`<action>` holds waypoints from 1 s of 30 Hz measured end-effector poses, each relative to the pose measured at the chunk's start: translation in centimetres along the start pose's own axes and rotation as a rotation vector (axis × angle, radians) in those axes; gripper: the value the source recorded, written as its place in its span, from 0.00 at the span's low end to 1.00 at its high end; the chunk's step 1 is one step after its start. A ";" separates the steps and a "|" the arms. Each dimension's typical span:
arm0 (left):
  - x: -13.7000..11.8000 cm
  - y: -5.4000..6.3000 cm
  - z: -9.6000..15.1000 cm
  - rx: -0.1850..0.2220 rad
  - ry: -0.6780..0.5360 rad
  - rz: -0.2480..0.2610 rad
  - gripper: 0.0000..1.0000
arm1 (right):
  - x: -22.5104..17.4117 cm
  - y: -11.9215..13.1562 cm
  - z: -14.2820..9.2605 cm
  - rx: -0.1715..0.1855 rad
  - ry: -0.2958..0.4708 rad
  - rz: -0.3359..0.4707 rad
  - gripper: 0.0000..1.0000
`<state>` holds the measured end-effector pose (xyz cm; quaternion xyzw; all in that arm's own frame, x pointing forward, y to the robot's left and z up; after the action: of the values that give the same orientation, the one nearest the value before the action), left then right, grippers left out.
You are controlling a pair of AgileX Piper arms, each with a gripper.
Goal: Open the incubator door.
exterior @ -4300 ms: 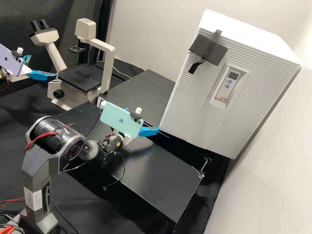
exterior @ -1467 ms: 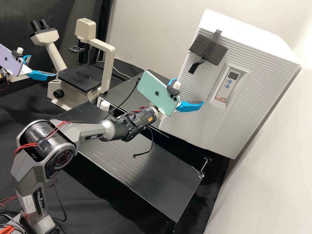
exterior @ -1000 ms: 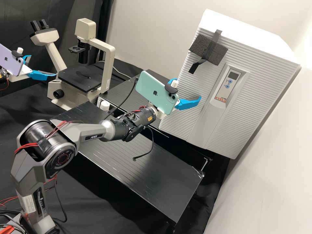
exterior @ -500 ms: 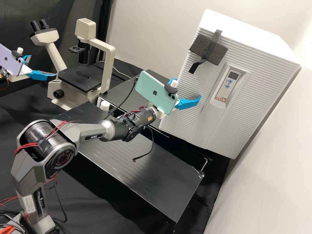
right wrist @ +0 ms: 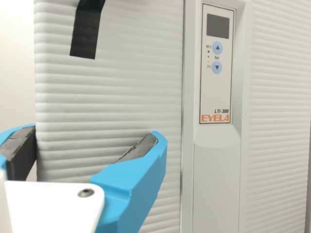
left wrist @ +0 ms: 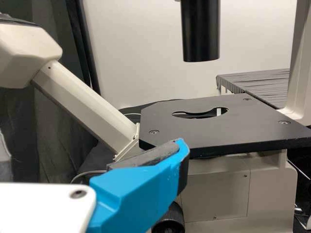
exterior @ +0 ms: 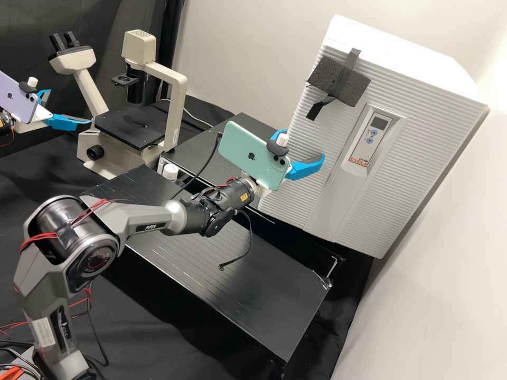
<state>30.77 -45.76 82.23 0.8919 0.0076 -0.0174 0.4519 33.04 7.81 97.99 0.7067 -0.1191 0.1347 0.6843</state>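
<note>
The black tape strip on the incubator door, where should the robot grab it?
I'd pinch the black tape strip at its lower end, bringing the right end effector from the front, one finger along each side edge. It's narrow and reaches below the foam pad. I can't tell whether that end is loose.

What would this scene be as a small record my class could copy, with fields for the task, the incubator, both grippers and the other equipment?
task: open the incubator door
door: shut
incubator front: control panel; dark foam pad taped near an upper corner
right gripper: at the incubator's front, fingers apart; contact cannot be told
left gripper: beside the microscope, fingers apart
other equipment: microscope; mint phone and lilac phone, one mounted on each arm
</note>
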 end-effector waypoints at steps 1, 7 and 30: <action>0.0 0.0 0.0 0.000 0.000 0.000 1.00 | -0.2 0.2 0.0 -0.001 -0.001 0.002 0.00; 0.0 0.0 0.0 0.000 0.000 0.000 1.00 | -1.4 0.8 0.4 -0.014 0.017 0.011 0.00; 0.0 0.0 0.0 0.000 0.000 0.000 1.00 | -12.8 4.8 1.6 -0.025 -0.083 0.296 1.00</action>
<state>30.77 -45.76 82.23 0.8919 0.0076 -0.0174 0.4519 19.44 5.87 97.87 0.6778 -0.2518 0.2034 0.6602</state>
